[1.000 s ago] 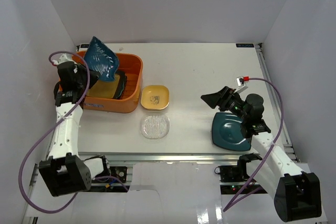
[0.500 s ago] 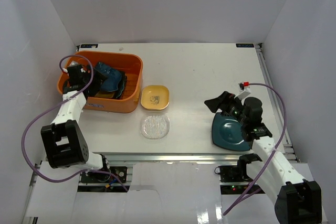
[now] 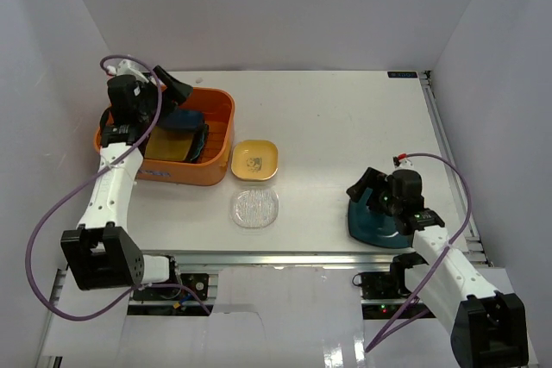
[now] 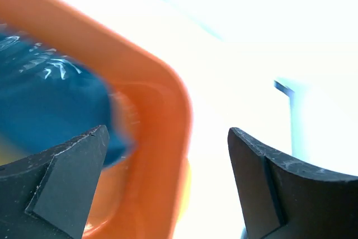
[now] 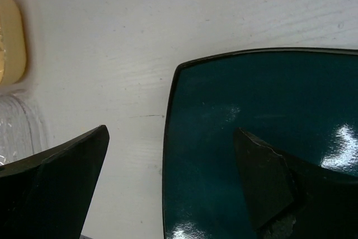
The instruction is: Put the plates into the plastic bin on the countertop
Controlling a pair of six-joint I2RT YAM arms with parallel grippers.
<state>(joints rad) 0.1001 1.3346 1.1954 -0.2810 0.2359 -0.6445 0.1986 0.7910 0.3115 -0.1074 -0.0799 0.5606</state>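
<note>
The dark teal square plate (image 3: 373, 223) lies flat on the table (image 3: 328, 118) at the lower right of the top view, well apart from the orange plastic bin (image 3: 221, 140) at the upper left. The right pincer (image 3: 364, 187) sits directly over it, far nearer than the left arm. In the right wrist view the plate fills the lower right. Its left edge runs up-down the frame between the two fingers, so one finger (image 5: 61, 166) hangs over bare table and the other over the plate face. The right pincer is spread wide, nothing in it. Whether it touches the plate: cannot tell.

Judgement: the grab turns on that edge, with one finger under the rim and one on top. The plate lies flush, so it may slide instead of lifting.

The left pincer (image 3: 172, 90) is spread apart and empty over the bin's far corner, with the scalloped teal plate (image 3: 183, 120) inside below it. The small yellow square plate (image 3: 254, 160) and clear glass round plate (image 3: 254, 208) sit on the table just beside the bin.
</note>
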